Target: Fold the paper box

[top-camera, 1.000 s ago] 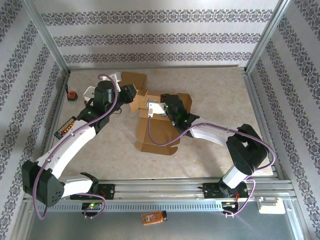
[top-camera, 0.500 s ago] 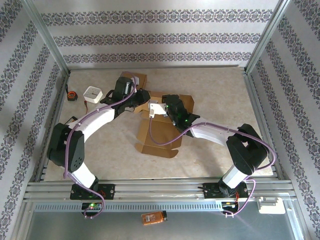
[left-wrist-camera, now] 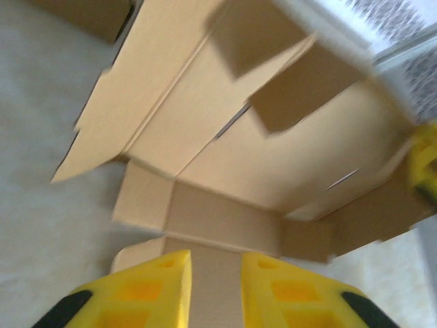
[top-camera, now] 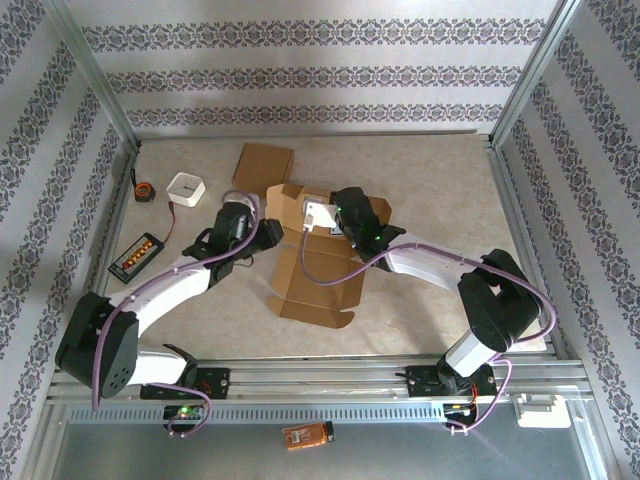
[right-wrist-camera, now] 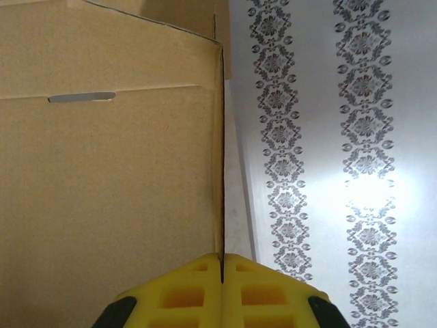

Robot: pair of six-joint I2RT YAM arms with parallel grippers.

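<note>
While the flat brown cardboard box [top-camera: 318,290] lies opened out near the middle of the pale speckled tabletop [top-camera: 440,180], both arms reach in over its far half. Its nearest panel rests flat on the surface, and the flaps at the far end look partly raised.

The right arm [top-camera: 430,265] comes in from the right, and the right jaws sit at the far side of the box. In the right wrist view the yellow fingers [right-wrist-camera: 188,290] are pressed together on the thin edge of a cardboard panel [right-wrist-camera: 102,191]. That panel runs away from the camera and has a narrow slot cut near its far end. Patterned wallpaper [right-wrist-camera: 300,137] shows beyond it.

The left arm [top-camera: 170,290] reaches in from the left, and the left jaws are just beside the box's left flaps. The left wrist view is blurred. In it the yellow fingers [left-wrist-camera: 153,287] stand a little apart, with a narrow gap between them. Box panels and flaps [left-wrist-camera: 225,150] lie beyond the tips, and nothing can be seen clamped in the gap.

A separate piece of brown cardboard [top-camera: 265,165] lies flat beyond the box, towards the far wall. A small white square object [top-camera: 186,188], an orange and black tape measure [top-camera: 143,190] and a black tray of orange pieces [top-camera: 137,255] sit along the left side, well apart from the box.
</note>
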